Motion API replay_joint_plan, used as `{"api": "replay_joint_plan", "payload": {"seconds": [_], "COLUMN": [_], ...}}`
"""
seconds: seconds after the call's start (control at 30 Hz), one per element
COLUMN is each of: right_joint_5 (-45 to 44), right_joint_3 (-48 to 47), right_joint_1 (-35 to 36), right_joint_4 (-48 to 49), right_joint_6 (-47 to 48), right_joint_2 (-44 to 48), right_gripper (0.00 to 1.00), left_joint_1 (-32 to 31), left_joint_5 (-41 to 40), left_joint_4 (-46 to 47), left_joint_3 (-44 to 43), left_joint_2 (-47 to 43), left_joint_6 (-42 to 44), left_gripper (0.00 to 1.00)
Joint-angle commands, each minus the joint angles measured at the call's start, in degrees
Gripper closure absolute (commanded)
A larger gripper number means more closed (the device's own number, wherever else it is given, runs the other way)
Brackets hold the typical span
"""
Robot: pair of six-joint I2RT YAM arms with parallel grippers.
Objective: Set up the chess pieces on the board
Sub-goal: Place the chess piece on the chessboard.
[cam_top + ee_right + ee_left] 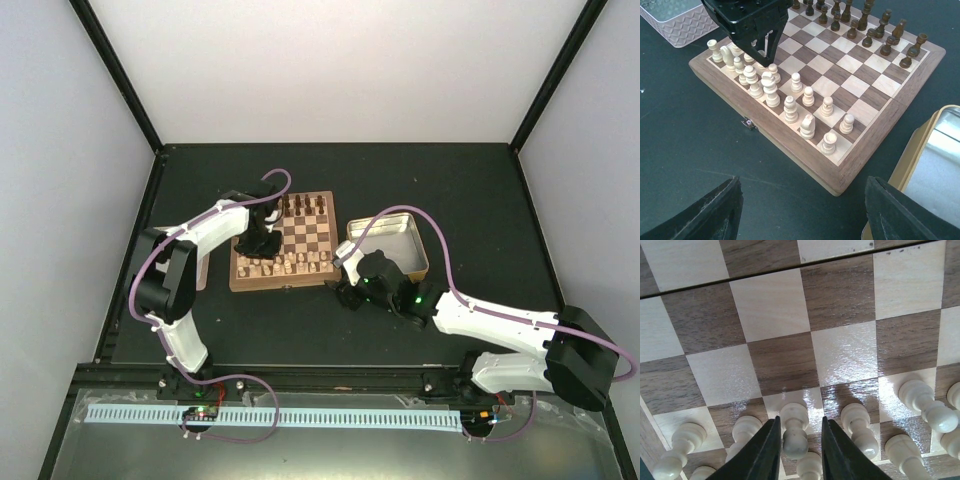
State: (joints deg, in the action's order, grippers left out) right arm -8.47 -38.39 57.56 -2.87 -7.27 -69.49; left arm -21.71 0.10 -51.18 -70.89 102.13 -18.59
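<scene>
**Left tool straddles a pale pawn on the board**

The left tool's fingers stand slightly parted on either side of the pawn, with a thin gap showing on one side. The other pale pieces stand in roughly two rows along the board's near edge. The right tool hangs wide open and empty above the counter, beside the tin.

The square wooden chessboard, checked in dark brown and light tan with a brown frame, lies flat and open on the table. The small pale tan wooden chessmen stand upright on it in two slightly uneven rows along one edge. The middle squares of the board are bare and glossy.
</scene>
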Motion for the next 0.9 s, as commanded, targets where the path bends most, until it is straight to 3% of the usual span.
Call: {"api": "replay_joint_plan", "payload": {"seconds": [0.0,0.23,0.4,0.5,0.63,0.73,0.87], "right_joint_5": [-1.3,-1.4,-11.3,-14.7,-17.8,-22.5,-26.5], "right_joint_3": [-1.7,-2.4,-4.1,-5.5,-6.3,-6.5,-6.7], "right_joint_1": [0.1,0.0,-0.3,-1.5,-2.9,-3.4,-4.0], "right_joint_4": [0.4,-0.2,-5.0,-10.8,-17.8,-22.1,-26.0], "right_joint_6": [-0.8,-5.0,-15.3,-19.2,-21.1,-22.8,-22.9], "right_joint_2": [0.5,1.0,3.3,5.0,9.4,14.2,20.8], "right_gripper": [0.32,0.31,0.3,0.31,0.28,0.14,0.05], "left_joint_1": [0.2,0.2,0.2,0.2,0.2,0.2,0.1], "left_joint_5": [1.2,1.5,2.8,3.0,2.7,1.6,0.0], "left_joint_4": [-1.7,-2.3,0.1,3.4,9.5,15.4,21.8], "left_joint_3": [-2.3,-3.7,-1.8,1.6,8.4,15.0,23.7], "left_joint_2": [-0.2,-3.5,-15.7,-25.4,-41.3,-53.9,-70.6], "left_joint_6": [0.1,-0.2,-0.6,-1.0,-0.4,0.9,1.5], "left_gripper": [0.73,0.66,0.6,0.56,0.43,0.32,0.13]}}
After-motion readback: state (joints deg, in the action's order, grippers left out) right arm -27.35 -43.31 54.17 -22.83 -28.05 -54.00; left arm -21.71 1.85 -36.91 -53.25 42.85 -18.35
